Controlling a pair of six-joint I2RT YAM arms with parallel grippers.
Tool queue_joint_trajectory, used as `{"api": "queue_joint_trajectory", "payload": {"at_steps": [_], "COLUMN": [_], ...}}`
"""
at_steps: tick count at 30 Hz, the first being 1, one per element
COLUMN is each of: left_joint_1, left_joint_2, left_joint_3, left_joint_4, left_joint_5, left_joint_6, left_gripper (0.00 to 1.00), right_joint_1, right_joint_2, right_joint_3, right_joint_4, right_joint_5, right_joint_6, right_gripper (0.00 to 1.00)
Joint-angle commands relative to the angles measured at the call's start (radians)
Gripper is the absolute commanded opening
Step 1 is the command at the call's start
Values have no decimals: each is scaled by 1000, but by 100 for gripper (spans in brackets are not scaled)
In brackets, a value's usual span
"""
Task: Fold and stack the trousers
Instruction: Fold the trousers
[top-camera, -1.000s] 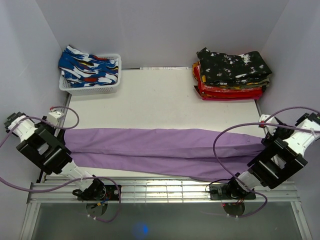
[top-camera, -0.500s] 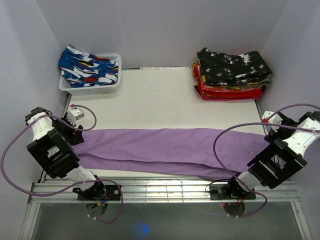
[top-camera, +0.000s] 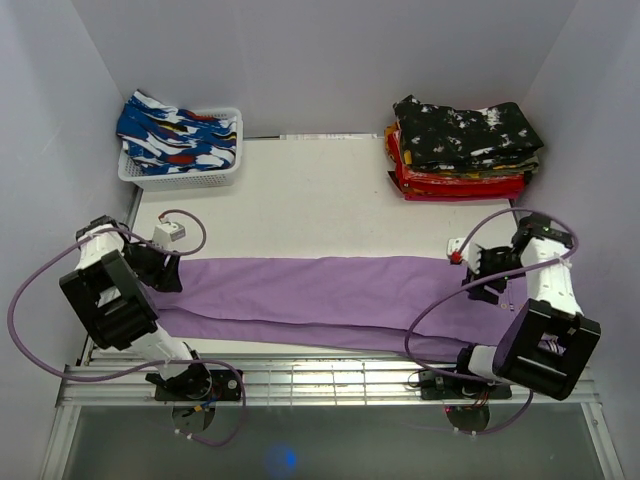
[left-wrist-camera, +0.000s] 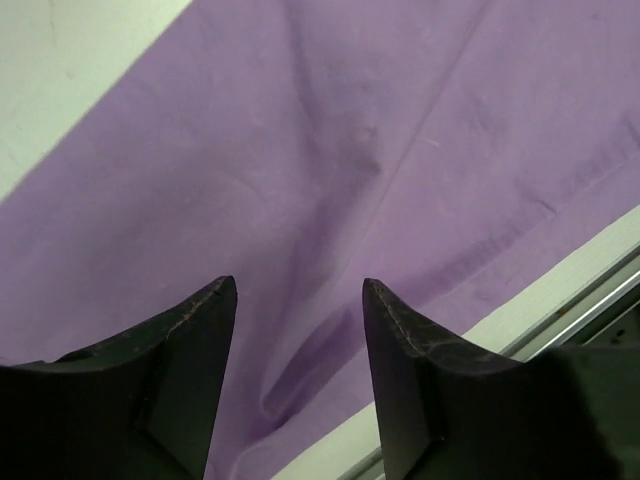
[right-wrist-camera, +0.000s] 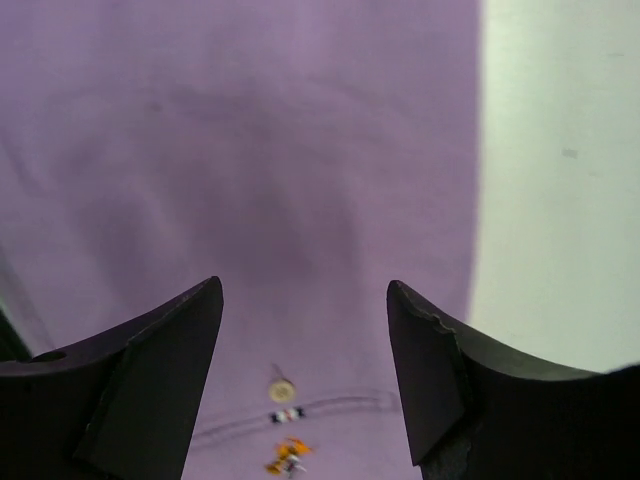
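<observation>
Purple trousers (top-camera: 320, 295) lie folded lengthwise across the table's near half. My left gripper (top-camera: 168, 272) is open just above their left end; the left wrist view shows the cloth (left-wrist-camera: 330, 170) between the spread fingertips (left-wrist-camera: 210, 310), with nothing held. My right gripper (top-camera: 482, 275) is open above the right end, over the waistband; the right wrist view shows the cloth (right-wrist-camera: 250, 150), a small button (right-wrist-camera: 282, 389) and a tag between its fingers (right-wrist-camera: 420, 330). A stack of folded trousers (top-camera: 463, 148) with a black-and-white pair on top sits at the back right.
A white basket (top-camera: 182, 170) with blue patterned cloth (top-camera: 175, 135) stands at the back left. The bare white tabletop (top-camera: 310, 200) lies between basket and stack. A metal rail (top-camera: 330, 380) runs along the near edge. White walls close in left, right and back.
Both grippers have let go of the trousers' ends and moved inward over the cloth. The trousers now lie flat on the table.
</observation>
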Motion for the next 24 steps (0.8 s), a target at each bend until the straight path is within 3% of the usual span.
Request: {"api": "queue_joint_trajectory", "payload": {"at_steps": [1,4,9,13,16,21,24], "left_joint_1": [0,-14,-55,-112,-118,-118,-111], "left_joint_2": [41,82,168,246,283,240,170], "left_joint_3": [17,20,67,138,249,371,395], "left_joint_4": [43,89,142,190,170,31,-66], "left_joint_5": [-62,-112,-140,-148,-88,-2,20], "left_joint_6": [-137,-237,-414,-540,-628,-601,-444], "left_gripper": [63,62,62,61,64,76,80], "right_joint_1": [108,158,182,189,216,259,302], "right_joint_2": [-33,3,206,352,355,257,177], "right_joint_3": [-119,-173,-140,9,103,221,224], "right_joint_4": [130,249,411,419,381,226,157], "right_joint_5": [105,151,279,267,239,110,27], "right_joint_6": [178,275,419,531,548,543,525], "right_gripper": [72,72,68,66,65,64,64]}}
